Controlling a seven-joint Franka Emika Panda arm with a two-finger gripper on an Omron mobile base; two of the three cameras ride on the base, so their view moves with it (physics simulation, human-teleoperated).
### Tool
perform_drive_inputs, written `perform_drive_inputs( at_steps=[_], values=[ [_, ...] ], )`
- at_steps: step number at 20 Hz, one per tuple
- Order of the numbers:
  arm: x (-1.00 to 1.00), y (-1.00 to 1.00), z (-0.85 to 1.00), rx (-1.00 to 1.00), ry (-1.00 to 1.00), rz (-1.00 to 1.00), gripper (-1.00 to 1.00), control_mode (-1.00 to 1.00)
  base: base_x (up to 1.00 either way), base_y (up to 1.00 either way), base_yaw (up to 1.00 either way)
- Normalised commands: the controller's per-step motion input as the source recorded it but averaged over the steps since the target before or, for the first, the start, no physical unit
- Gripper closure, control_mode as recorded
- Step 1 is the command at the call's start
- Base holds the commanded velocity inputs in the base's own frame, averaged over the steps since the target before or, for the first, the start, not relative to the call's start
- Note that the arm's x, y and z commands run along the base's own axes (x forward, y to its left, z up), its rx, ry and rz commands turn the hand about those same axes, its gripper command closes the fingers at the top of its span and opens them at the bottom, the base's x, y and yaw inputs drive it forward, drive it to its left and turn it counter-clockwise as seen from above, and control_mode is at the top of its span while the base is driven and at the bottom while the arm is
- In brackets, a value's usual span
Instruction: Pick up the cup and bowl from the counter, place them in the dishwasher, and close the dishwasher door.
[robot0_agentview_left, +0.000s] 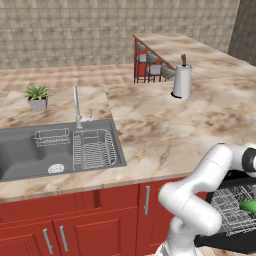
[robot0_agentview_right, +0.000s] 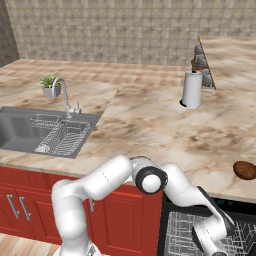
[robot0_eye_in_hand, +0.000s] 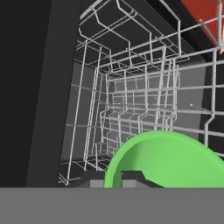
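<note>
The hand (robot0_eye_in_hand: 127, 177) is pinched shut on the green cup's (robot0_eye_in_hand: 168, 159) rim, holding it over the rack (robot0_eye_in_hand: 131, 100) of the open dishwasher (robot0_agentview_right: 210, 232). Judgement: it should be lowered level between the wires, then released without snagging.

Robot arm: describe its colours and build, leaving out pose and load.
The arm is made of smooth, rounded white tube segments linked by dark joints, one a black disc with a grey centre. The gripper ends in two small dark fingertips. No cables or markings show.

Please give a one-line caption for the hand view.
Shut gripper holding a green cup over the dishwasher's wire rack.
</note>
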Motion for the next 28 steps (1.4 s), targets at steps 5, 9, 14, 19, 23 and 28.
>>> perform_drive_inputs(
  at_steps=[5,9,14,19,23,28],
  values=[
    [0.20,-0.12,-0.80,0.00,0.06,0.00,1.00,-1.00,0.00,0.00,0.00],
    [0.04,-0.11,-0.37,0.00,0.01,0.00,-1.00,-1.00,0.00,0.00,0.00],
    [-0.22,-0.15,0.07,0.00,-0.05,0.00,-1.00,-1.00,0.00,0.00,0.00],
    [-0.42,-0.25,0.30,0.00,-0.11,0.00,-1.00,-1.00,0.00,0.00,0.00],
    [-0.46,-0.27,0.16,0.00,-0.10,0.00,-1.00,-1.00,0.00,0.00,0.00],
    [-0.58,-0.23,0.45,-0.01,-0.13,0.00,-1.00,-1.00,0.00,0.00,0.00]
  ],
)
